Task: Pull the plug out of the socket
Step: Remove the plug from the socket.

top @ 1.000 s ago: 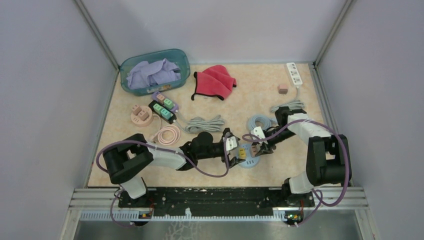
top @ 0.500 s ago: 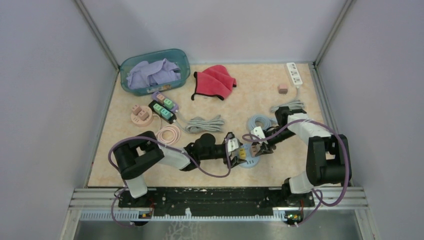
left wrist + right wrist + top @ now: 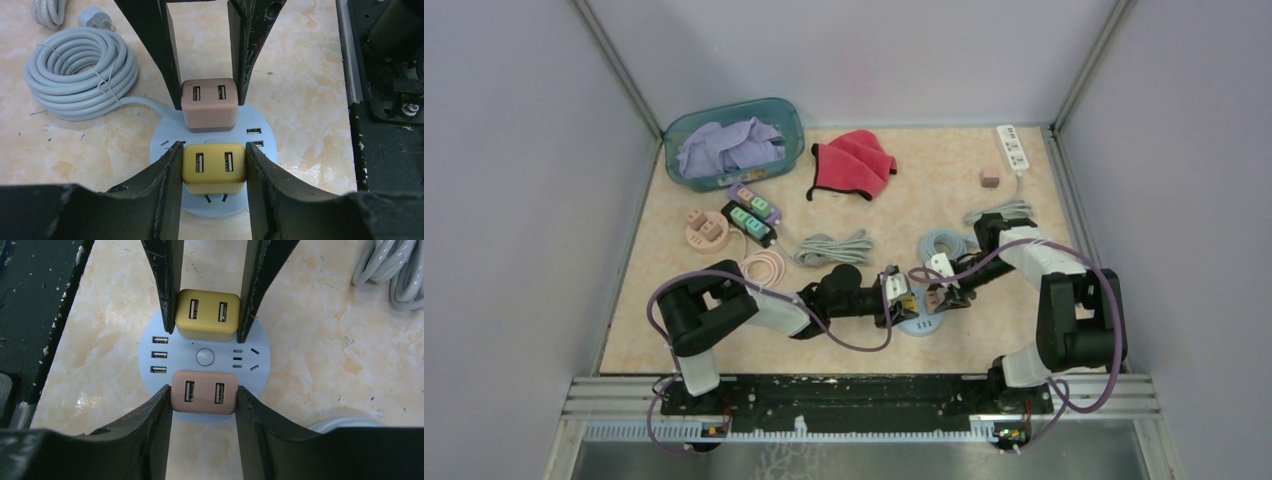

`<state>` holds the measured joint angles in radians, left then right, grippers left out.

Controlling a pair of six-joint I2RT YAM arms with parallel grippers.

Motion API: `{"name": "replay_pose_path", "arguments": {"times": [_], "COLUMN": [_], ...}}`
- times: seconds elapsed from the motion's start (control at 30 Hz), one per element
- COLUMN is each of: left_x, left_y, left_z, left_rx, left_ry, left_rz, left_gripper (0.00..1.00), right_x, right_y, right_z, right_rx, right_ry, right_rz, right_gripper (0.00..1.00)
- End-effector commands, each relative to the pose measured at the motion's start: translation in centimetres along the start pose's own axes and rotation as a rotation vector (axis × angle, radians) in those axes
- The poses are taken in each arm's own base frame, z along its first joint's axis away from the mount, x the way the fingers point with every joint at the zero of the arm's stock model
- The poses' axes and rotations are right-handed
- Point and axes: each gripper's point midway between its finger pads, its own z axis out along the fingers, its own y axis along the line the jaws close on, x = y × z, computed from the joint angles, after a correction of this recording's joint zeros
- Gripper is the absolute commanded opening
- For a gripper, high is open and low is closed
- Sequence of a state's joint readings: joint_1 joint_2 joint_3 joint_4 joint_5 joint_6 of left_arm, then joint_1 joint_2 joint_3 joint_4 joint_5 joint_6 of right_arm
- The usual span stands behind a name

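A beige marbled tabletop point(image 3: 1024, 200) fills the floor of the walled cell. The black and white left arm point(image 3: 754, 310) reaches across it toward the middle, and the matching right arm point(image 3: 1064, 290) bends in to meet it from the other side. At the back left stands a teal plastic basket point(image 3: 724, 183) holding crumpled lavender cloth point(image 3: 729, 145), with a red folded cloth point(image 3: 854, 160) lying to its right. A coiled grey cable point(image 3: 80, 75) tied with a thin wire rests just beside the round pale blue socket hub point(image 3: 180, 357), which sits flat on the table between the two claws, near the front edge. Two cube-shaped plugs stand in the hub, side by side and apart, each with two USB ports on top. The left gripper point(image 3: 213, 160) pinches the mustard yellow cube plug point(image 3: 206, 314), one dark finger pressed to each side. The right gripper point(image 3: 204, 395) pinches the dusty pink cube plug point(image 3: 208, 102) the same way. Both plugs are seated upright in the hub
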<state>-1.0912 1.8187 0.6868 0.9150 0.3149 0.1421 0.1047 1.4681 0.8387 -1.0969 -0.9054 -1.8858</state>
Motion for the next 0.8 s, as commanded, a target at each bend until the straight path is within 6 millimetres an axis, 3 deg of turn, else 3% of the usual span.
{"name": "replay_pose_path", "arguments": {"times": [0.0, 0.13, 0.37, 0.47, 0.67, 0.77], "left_x": [-0.1, 0.0, 0.2, 0.2, 0.4, 0.4], "left_y": [-0.6, -0.7, -0.8, -0.8, -0.7, -0.6], "left_z": [0.6, 0.6, 0.8, 0.8, 0.7, 0.7], "left_rx": [0.037, 0.038, 0.044, 0.045, 0.035, 0.032], "left_ry": [-0.003, -0.001, 0.002, 0.001, 0.007, 0.009], "left_rz": [-0.003, -0.002, -0.01, -0.01, -0.011, -0.012], "left_gripper": [0.05, 0.03, 0.02, 0.02, 0.0, 0.0], "right_x": [-1.5, -1.2, -1.1, -1.0, -1.1, -1.6], "right_y": [-0.5, -0.4, -0.3, -0.2, -0.3, -0.8], "right_z": [0.2, 0.4, 0.7, 1.2, 1.2, 0.7], "right_rx": [0.009, 0.008, 0.002, -0.023, -0.054, -0.042], "right_ry": [-0.059, -0.054, -0.052, -0.04, -0.013, -0.009], "right_rz": [-0.022, -0.011, -0.006, -0.005, 0.002, 0.007], "right_gripper": [0.51, 0.73, 0.72, 0.64, 0.24, 0.14]}}
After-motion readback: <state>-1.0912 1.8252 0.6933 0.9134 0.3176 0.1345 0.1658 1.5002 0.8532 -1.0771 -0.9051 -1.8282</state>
